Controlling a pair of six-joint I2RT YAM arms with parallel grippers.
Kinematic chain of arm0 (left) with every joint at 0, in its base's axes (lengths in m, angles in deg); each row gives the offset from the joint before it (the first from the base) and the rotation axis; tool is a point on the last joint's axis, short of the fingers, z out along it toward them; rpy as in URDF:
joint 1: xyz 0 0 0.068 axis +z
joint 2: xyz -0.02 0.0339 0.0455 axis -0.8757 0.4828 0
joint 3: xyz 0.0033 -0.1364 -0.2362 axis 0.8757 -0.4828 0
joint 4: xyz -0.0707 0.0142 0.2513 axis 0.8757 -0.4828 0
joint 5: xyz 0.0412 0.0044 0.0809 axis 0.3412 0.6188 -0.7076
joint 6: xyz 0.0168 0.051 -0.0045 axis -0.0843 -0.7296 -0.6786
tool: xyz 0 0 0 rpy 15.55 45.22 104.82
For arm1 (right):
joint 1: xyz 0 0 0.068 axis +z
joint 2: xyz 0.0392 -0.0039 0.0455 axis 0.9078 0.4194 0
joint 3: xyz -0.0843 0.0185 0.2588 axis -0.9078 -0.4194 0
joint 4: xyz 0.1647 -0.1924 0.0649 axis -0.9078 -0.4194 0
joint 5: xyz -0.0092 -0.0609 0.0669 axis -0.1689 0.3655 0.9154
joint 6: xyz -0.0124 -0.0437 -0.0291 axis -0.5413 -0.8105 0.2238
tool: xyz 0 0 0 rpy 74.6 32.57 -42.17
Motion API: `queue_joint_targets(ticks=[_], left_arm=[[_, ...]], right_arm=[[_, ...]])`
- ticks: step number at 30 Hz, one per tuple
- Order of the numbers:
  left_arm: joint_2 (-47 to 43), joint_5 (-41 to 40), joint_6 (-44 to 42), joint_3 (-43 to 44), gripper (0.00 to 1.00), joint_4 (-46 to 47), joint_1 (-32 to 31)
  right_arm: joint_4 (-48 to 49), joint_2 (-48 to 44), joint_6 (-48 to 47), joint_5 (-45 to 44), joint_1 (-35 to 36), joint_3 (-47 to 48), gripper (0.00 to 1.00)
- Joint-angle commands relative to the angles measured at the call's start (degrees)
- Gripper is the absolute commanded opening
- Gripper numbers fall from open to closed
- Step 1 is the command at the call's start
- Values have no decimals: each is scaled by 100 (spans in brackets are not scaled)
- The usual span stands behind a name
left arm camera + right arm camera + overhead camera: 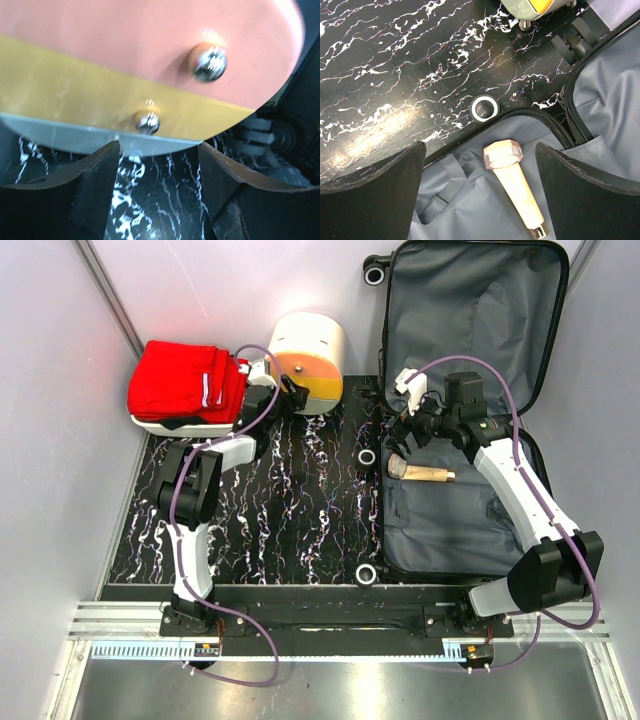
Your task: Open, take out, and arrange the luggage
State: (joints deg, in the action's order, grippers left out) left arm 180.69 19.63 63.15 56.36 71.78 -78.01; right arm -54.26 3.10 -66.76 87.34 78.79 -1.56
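The luggage (470,310) lies open at the right, its lid leaning back and its grey lining (470,210) showing. A cream tube with a clear cap (422,474) (515,185) lies in the lower half. My right gripper (408,435) (480,150) hovers open above the tube's cap end, not touching it. My left gripper (290,397) (159,150) is open just short of the cream-and-orange cylindrical box (310,355) (150,60). Only the black tabletop shows between its fingers. The box's studded end face fills that view.
Folded red clothing (185,380) rests on a white tray (160,426) at the back left. The suitcase wheels (368,457) (484,108) stick out over the black marbled tabletop (290,510). Pale walls close in both sides.
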Motion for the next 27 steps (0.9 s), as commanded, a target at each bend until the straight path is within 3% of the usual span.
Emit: queue_joint_targets(ticks=[1,12,19,27], left_arm=[[284,14,104,679,67,111,-8],[804,-48,306,1330,55,-259,1],[690,-92,289,1181,37,-163,45],[681,-13,113,1321,45,-136,54]], right_arm=[[107,47,-4,62,-22,214,100],[99,-68,14,-88,-22,108,100],[134,-59,49,-53,-31,91,100],[143,-59,66,-17,-22,73,100]])
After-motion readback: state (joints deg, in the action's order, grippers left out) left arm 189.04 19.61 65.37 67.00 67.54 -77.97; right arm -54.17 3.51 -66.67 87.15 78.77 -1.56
